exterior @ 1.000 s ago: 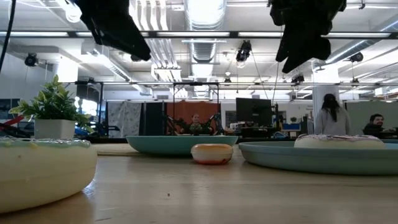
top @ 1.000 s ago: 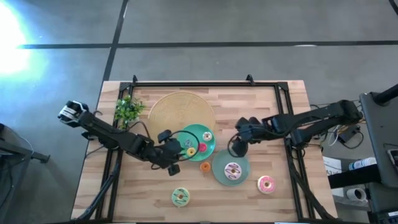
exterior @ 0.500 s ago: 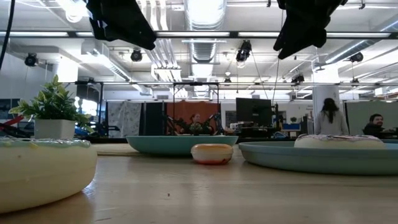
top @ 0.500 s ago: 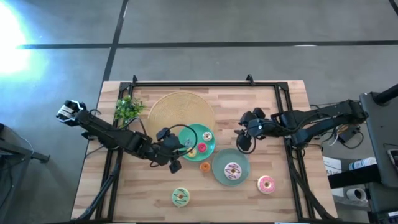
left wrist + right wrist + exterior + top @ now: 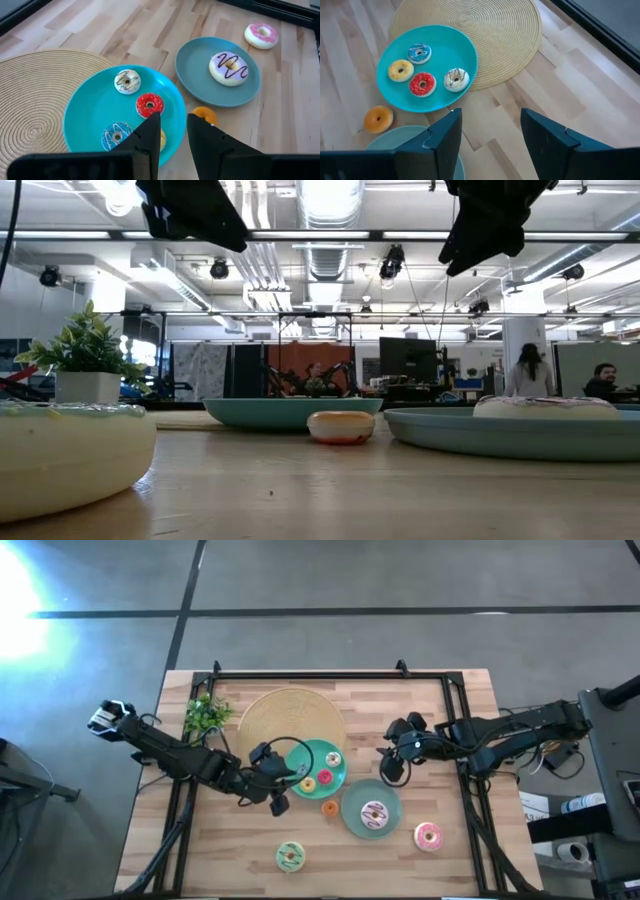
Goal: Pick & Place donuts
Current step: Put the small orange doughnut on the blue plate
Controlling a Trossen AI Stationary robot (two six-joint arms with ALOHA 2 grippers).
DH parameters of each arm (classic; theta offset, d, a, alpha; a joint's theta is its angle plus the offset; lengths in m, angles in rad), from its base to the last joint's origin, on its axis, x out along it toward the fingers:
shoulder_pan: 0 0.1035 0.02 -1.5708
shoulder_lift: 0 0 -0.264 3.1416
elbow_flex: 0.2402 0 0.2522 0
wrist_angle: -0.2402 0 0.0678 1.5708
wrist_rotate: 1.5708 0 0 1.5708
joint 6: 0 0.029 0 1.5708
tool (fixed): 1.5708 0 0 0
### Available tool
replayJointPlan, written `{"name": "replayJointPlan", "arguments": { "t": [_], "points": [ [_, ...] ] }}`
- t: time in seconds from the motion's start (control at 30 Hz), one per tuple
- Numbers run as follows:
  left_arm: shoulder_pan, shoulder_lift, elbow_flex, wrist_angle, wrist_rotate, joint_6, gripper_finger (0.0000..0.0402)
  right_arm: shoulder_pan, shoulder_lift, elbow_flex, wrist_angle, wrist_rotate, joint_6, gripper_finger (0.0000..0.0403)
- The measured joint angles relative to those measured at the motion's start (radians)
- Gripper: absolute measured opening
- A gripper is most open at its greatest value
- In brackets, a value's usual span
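Observation:
A bright teal plate (image 5: 336, 777) holds several coin-small donuts: white (image 5: 126, 81), red (image 5: 149, 105), blue (image 5: 117, 135) and yellow (image 5: 400, 70). A small orange donut (image 5: 329, 807) lies on the table beside it. A duller teal plate (image 5: 352, 817) carries the white purple-striped donut (image 5: 373, 813). The pink donut (image 5: 428, 836) and the green donut (image 5: 290, 856) lie on the table near the front. My left gripper (image 5: 279, 800) hangs open and empty above the bright plate's left edge. My right gripper (image 5: 392, 771) hangs open and empty right of that plate.
A big tan woven disc (image 5: 290, 720) lies at the back, with the bright plate resting partly on it. A small potted plant (image 5: 205, 715) stands at the back left. A black frame (image 5: 330, 675) runs along the table's far edge and sides. People show in the room behind.
Both grippers have risen a little above the table. My right gripper has also drawn slightly toward the table's far edge. The donuts and plates have stayed where they were.

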Motion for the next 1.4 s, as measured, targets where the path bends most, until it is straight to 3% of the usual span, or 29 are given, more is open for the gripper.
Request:
{"name": "replayJointPlan", "arguments": {
  "t": [1.4],
  "points": [
    [0.012,-0.011,-0.001,-0.021,0.0,0.013,0.0071,0.0,0.0,0.0,0.002,0.024,-0.026,0.0194]
  ]
}}
